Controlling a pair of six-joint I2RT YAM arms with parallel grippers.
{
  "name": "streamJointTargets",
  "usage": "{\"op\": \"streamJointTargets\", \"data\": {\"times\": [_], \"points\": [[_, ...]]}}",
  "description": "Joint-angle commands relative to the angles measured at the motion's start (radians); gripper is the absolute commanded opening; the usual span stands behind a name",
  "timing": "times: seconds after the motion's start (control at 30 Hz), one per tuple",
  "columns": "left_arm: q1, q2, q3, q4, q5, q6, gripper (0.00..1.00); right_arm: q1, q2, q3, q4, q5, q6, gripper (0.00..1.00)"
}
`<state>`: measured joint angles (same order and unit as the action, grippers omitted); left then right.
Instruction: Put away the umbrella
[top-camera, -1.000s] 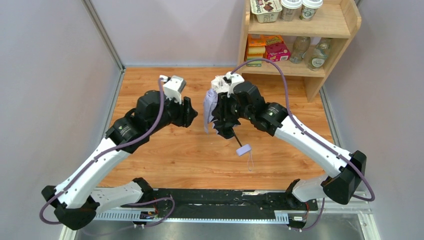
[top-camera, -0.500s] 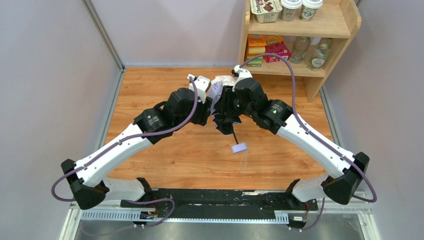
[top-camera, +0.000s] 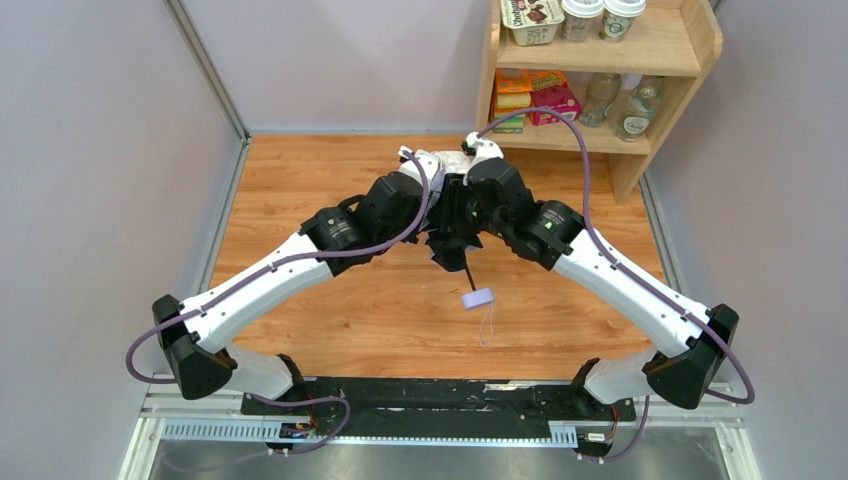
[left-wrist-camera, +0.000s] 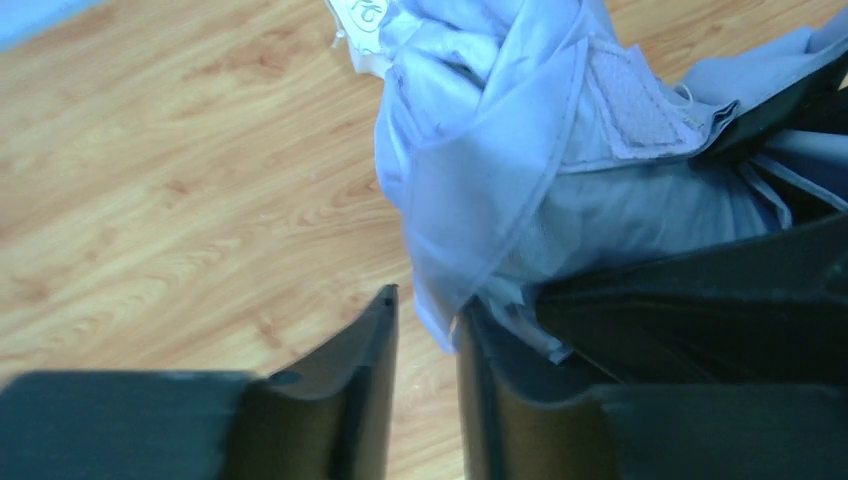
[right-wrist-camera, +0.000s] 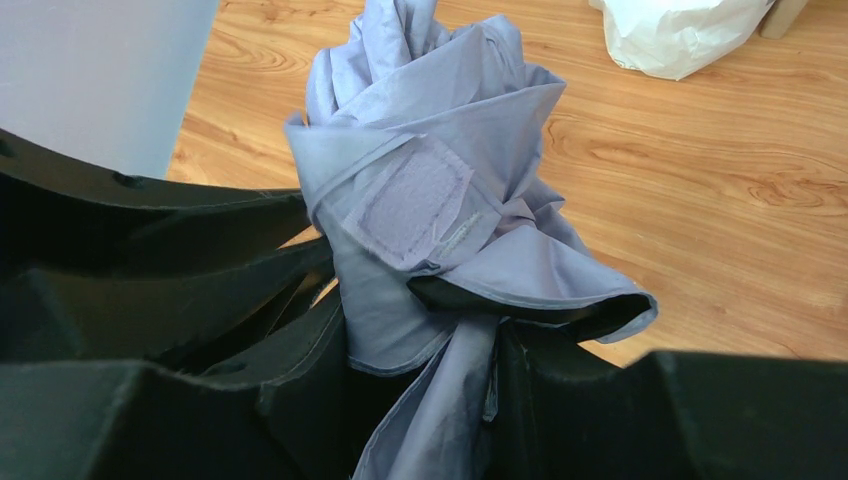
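The umbrella (right-wrist-camera: 440, 180) is a bunched pale lavender canopy with a black underside, held up above the wooden floor. Its velcro tab (right-wrist-camera: 410, 205) faces the right wrist camera. My right gripper (right-wrist-camera: 430, 345) is shut on the canopy folds. In the top view the black folds (top-camera: 450, 245) hang below both wrists, and the thin black shaft (top-camera: 468, 272) slants down to the lavender handle (top-camera: 478, 298) with its strap. My left gripper (left-wrist-camera: 425, 305) is narrowly open, with the canopy's lavender edge (left-wrist-camera: 480, 200) at its fingertips and resting against the right finger. In the top view the left gripper (top-camera: 430, 197) meets the right gripper (top-camera: 457, 205).
A wooden shelf unit (top-camera: 640, 140) with boxes, tubs and bottles stands at the back right. A white plastic-wrapped lump (right-wrist-camera: 680, 30) lies on the floor beyond the umbrella. Grey walls close in the left and right sides.
My left arm has swung right and reached in until its gripper is against the umbrella canopy. The right gripper with the umbrella shifted slightly back, then held still.
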<state>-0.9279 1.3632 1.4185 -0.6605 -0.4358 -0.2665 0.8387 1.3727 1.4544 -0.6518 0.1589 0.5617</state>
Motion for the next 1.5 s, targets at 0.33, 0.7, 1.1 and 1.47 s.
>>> {"op": "streamJointTargets", "data": {"times": [0.33, 0.7, 1.1, 1.47], "points": [[0.026, -0.154, 0.042, -0.103, 0.487, 0.116, 0.00, -0.026, -0.187, -0.175, 0.168, -0.085, -0.369, 0.00], [0.081, -0.332, -0.073, 0.028, 1.193, -0.061, 0.00, -0.115, -0.282, -0.212, 0.153, -0.538, -0.641, 0.00], [0.077, -0.259, -0.055, -0.039, 0.315, -0.163, 0.75, -0.107, -0.179, -0.083, 0.020, -0.183, -0.228, 0.00], [0.074, -0.260, -0.268, 0.281, 0.287, 0.044, 0.59, -0.142, -0.096, 0.115, -0.108, -0.228, -0.125, 0.00]]}}
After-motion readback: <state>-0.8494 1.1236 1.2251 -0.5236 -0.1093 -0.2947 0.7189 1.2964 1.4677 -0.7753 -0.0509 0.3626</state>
